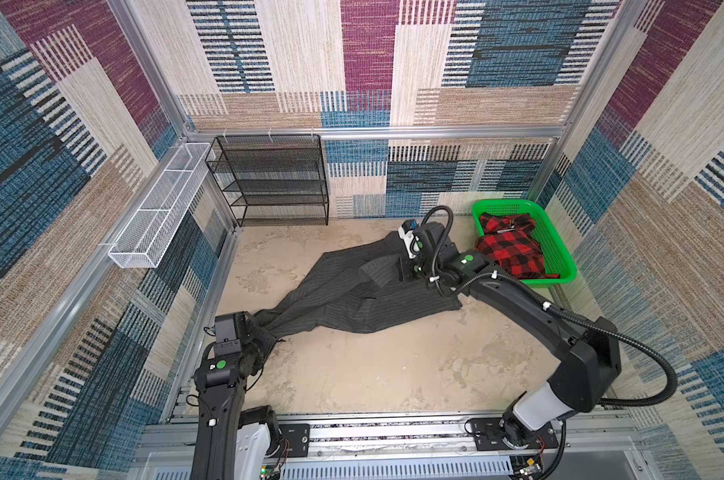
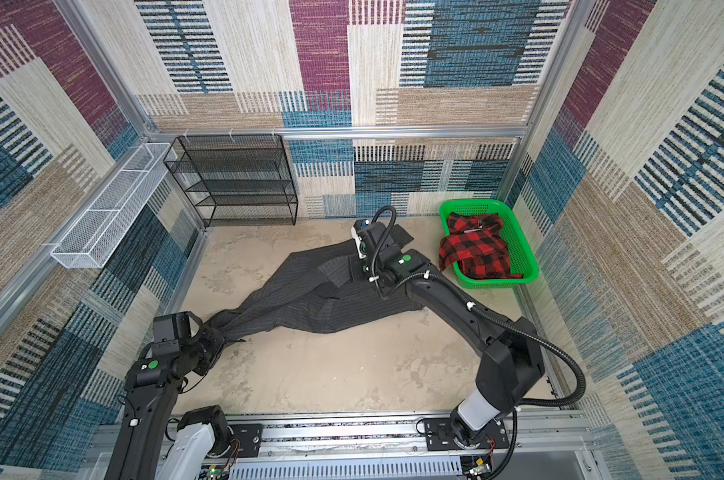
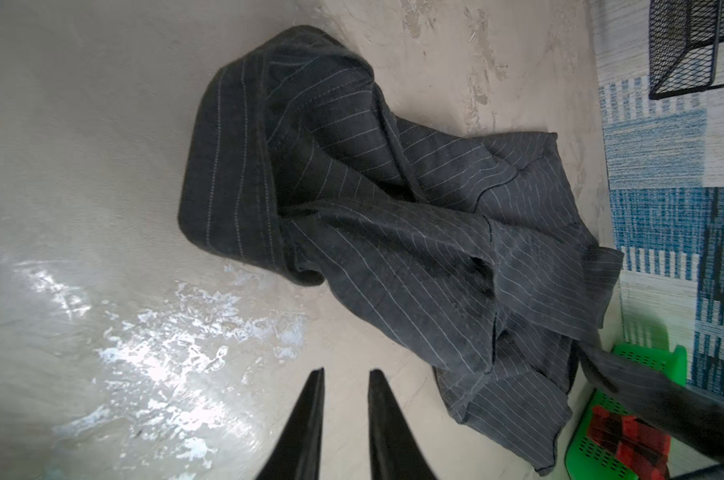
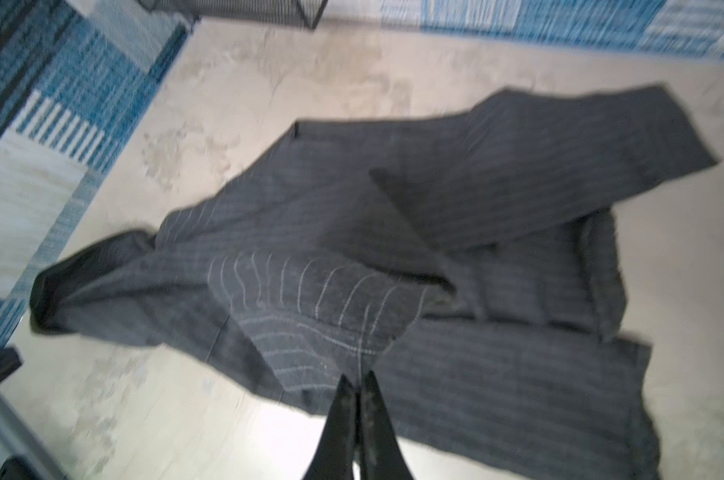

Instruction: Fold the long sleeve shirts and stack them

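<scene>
Charcoal pinstriped shirt (image 1: 343, 291) rumpled, one end twisted; apparently unfolded.

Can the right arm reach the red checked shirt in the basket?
Probably: the green basket sits close beside it, the red checked shirt uncovered. But the right end effector is shut on the grey shirt.

arms (image 1: 514, 291): black | base links (image 1: 547, 401) white | green dot markers (image 1: 468, 258) | ribbed black cable (image 1: 674, 382)

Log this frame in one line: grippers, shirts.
left gripper: part open, empty | right gripper: shut on grey pinstripe shirt, unfolded, rumpled | check shirt: in green basket
</scene>
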Controlling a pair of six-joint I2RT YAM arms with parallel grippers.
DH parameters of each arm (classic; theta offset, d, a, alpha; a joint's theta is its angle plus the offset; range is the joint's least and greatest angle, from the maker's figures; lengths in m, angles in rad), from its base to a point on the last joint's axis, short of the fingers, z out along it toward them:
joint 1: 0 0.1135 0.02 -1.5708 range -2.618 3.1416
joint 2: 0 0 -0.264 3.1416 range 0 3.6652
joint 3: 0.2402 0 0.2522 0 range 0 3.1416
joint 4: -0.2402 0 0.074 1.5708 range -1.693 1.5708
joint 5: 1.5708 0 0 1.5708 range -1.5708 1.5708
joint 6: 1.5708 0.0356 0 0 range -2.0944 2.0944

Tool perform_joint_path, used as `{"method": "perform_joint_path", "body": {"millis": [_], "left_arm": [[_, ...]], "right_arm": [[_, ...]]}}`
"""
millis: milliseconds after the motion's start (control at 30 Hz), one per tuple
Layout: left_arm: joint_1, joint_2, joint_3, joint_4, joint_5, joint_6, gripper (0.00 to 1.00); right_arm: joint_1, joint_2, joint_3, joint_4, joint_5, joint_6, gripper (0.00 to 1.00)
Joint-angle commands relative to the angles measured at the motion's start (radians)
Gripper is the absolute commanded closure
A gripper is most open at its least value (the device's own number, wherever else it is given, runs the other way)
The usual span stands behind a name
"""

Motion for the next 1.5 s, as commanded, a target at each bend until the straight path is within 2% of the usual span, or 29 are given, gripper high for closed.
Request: {"method": "perform_joint_path", "body": {"millis": [0, 100, 200, 267, 367, 433, 500, 567, 667, 767, 933, 1167, 1467], "left_arm": [[-0.006, -0.013, -0.004, 0.016, 0.023, -0.015, 0.76], [-0.012, -0.019, -0.009, 0.014, 0.043, -0.023, 0.75], [-0.022, -0.022, -0.006, 0.002, 0.048, -0.025, 0.75], [-0.025, -0.021, -0.009, -0.001, 0.044, -0.025, 0.75], [-0.029, -0.012, -0.013, 0.000, 0.041, -0.028, 0.75], [-0.030, -0.008, -0.013, 0.000, 0.039, -0.031, 0.75], [-0.031, -0.004, -0.009, 0.000, 0.039, -0.030, 0.74], [-0.032, 0.002, -0.005, 0.000, 0.042, -0.029, 0.74], [-0.033, 0.016, 0.003, 0.000, 0.048, -0.026, 0.72], [-0.040, 0.048, 0.018, 0.004, 0.046, -0.021, 0.71], [-0.084, 0.145, 0.051, 0.079, 0.015, -0.036, 0.73], [-0.244, 0.351, 0.170, 0.150, -0.084, -0.050, 0.76], [-0.261, 0.465, 0.044, 0.274, -0.137, -0.096, 0.80]], "right_arm": [[-0.061, 0.135, 0.166, 0.030, -0.021, -0.100, 0.92], [-0.093, 0.275, 0.349, 0.073, 0.034, -0.106, 0.94], [-0.111, 0.352, 0.467, 0.099, 0.046, -0.117, 0.95], [-0.114, 0.364, 0.498, 0.112, 0.039, -0.142, 0.95], [-0.114, 0.332, 0.453, 0.150, 0.011, -0.203, 0.92], [-0.116, 0.300, 0.393, 0.151, 0.014, -0.229, 0.80], [-0.119, 0.252, 0.286, 0.144, 0.048, -0.216, 0.63], [-0.121, 0.199, 0.168, 0.132, 0.097, -0.182, 0.51], [-0.123, 0.103, -0.039, 0.131, 0.164, -0.137, 0.43], [-0.126, 0.003, -0.216, 0.137, 0.188, -0.088, 0.42], [-0.127, -0.083, -0.384, 0.162, 0.124, -0.071, 0.46], [-0.132, -0.065, -0.467, 0.197, 0.086, -0.056, 0.52], [-0.182, 0.099, -0.480, 0.283, 0.017, -0.020, 0.57]]}}
